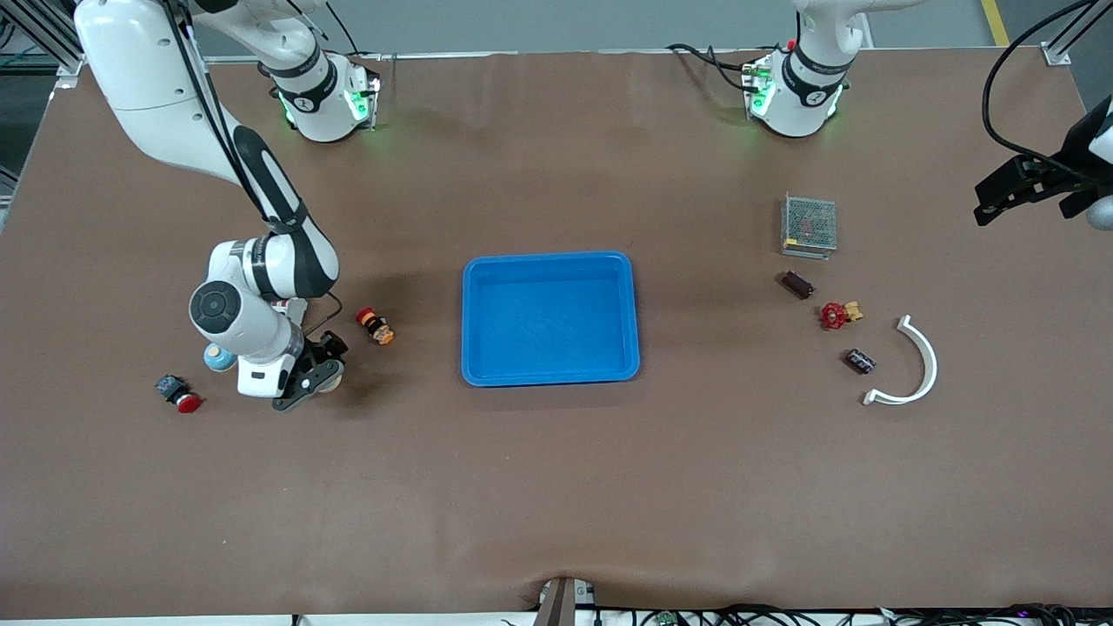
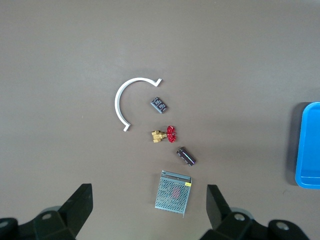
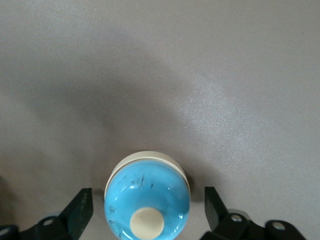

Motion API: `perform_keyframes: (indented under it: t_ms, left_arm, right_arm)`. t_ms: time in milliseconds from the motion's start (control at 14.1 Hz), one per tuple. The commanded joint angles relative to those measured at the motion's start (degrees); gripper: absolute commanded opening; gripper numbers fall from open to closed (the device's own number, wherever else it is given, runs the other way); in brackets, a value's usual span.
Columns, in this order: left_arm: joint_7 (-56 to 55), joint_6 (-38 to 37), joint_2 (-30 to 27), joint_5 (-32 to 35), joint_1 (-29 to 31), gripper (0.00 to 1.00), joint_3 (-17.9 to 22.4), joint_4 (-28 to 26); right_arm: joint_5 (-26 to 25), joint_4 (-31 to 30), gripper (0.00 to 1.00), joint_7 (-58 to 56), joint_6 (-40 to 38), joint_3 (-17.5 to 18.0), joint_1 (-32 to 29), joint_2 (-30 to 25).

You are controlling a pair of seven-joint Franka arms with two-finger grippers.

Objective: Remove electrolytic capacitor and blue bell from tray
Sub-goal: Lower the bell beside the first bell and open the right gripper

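Observation:
The bell [image 3: 147,200] has a blue dome, a cream button and a cream rim. It stands on the table between the open fingers of my right gripper [image 3: 146,201], with a gap on each side. In the front view the bell [image 1: 217,356] shows at the right arm's end of the table, partly under my right gripper [image 1: 248,369]. The capacitor [image 1: 861,361], a dark cylinder with light markings, lies beside a white arc at the left arm's end; it also shows in the left wrist view [image 2: 159,104]. My left gripper [image 1: 996,191] is open and empty, high over that end [image 2: 148,192].
A blue tray [image 1: 549,258] sits mid-table. Near the capacitor lie a white arc [image 1: 923,365], a red-handled brass valve [image 1: 836,314], a dark brown cylinder [image 1: 797,284] and a metal mesh box [image 1: 809,225]. A red push button [image 1: 180,394] and an orange-red part [image 1: 375,326] lie near the bell.

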Motion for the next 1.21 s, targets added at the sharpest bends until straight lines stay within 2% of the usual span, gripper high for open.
perform_keyframes:
  t_ms: [0, 213, 426, 640, 924, 1137]
  left_arm:
    - [1.0, -0.7, 0.3, -1.2, 0.6, 1.00, -0.2, 1.1]
    - [1.1, -0.7, 0.2, -1.1, 0.1, 1.00, -0.4, 1.0]
    - [1.0, -1.8, -0.4, -1.1, 0.3, 1.00, -3.2, 0.6]
    - [1.0, -1.7, -0.6, -1.5, 0.3, 1.00, -4.1, 0.4]
    - [1.0, -1.7, -0.6, -3.4, 0.6, 1.00, -4.1, 0.4]
    - [1.0, -1.8, -0.6, -3.8, 0.7, 1.00, -4.1, 0.4]
  right_arm:
    - [-1.0, 1.0, 1.00, 0.5, -0.8, 0.9, -1.2, -0.6]
    - [-0.1, 4.1, 1.00, 1.6, -7.6, 0.9, -1.2, -2.2]
    - [-0.2, 7.9, 1.00, 7.2, -16.7, 0.9, -0.5, -5.0]
    - [-0.2, 9.8, 1.00, 16.3, -27.8, 1.1, 1.4, -10.6]
    - [-0.3, 11.5, 1.00, 25.0, -37.8, 1.1, 3.7, -17.1]
    - [-0.3, 11.5, 1.00, 27.1, -43.8, 1.1, 3.7, -23.1]
